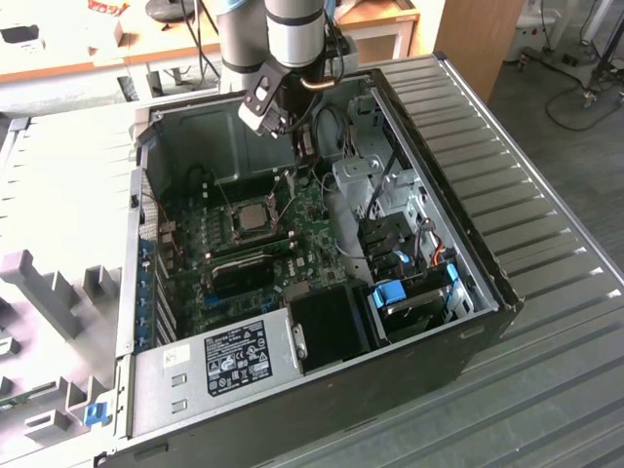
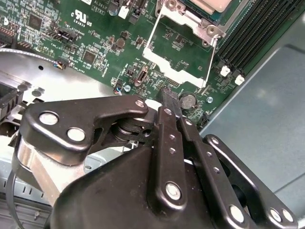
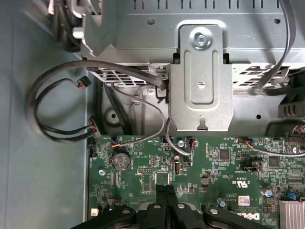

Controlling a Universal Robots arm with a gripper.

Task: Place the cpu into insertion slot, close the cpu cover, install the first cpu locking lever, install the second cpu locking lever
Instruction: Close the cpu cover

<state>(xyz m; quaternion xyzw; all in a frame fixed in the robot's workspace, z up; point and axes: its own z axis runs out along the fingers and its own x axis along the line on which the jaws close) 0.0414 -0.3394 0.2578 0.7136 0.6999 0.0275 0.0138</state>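
Exterior view: the arm (image 1: 292,29) reaches down into the open case (image 1: 458,224) and its gripper (image 1: 304,146) hangs over the board (image 1: 314,239). The slot (image 1: 278,226) lies lower and toward the exterior view's left of it, near but apart. The cpu (image 1: 255,216) sits flat in the slot with its dull metal top up, so that step looks done. In the second wrist view the gripper's two fingers are pressed together with nothing between them, their tip low over the board and just beside a coin cell (image 2: 189,100). Straight ahead of the tip is the cover (image 2: 176,67), a thin grey frame whose window shows green board through it. I judge that it stands swung open, hinged at the slot's edge and leaning out toward the gripper, though how steeply it tilts I cannot tell. Its line from hinge to free edge runs almost along the fingers' own line. The pale free edge is the part nearest the tip, close but not touching, and the hinge and cpu lie beyond it. The cover's open face looks toward the slot and its back toward the gripper. The first wrist view has the closed tip over the board near the coin cell.
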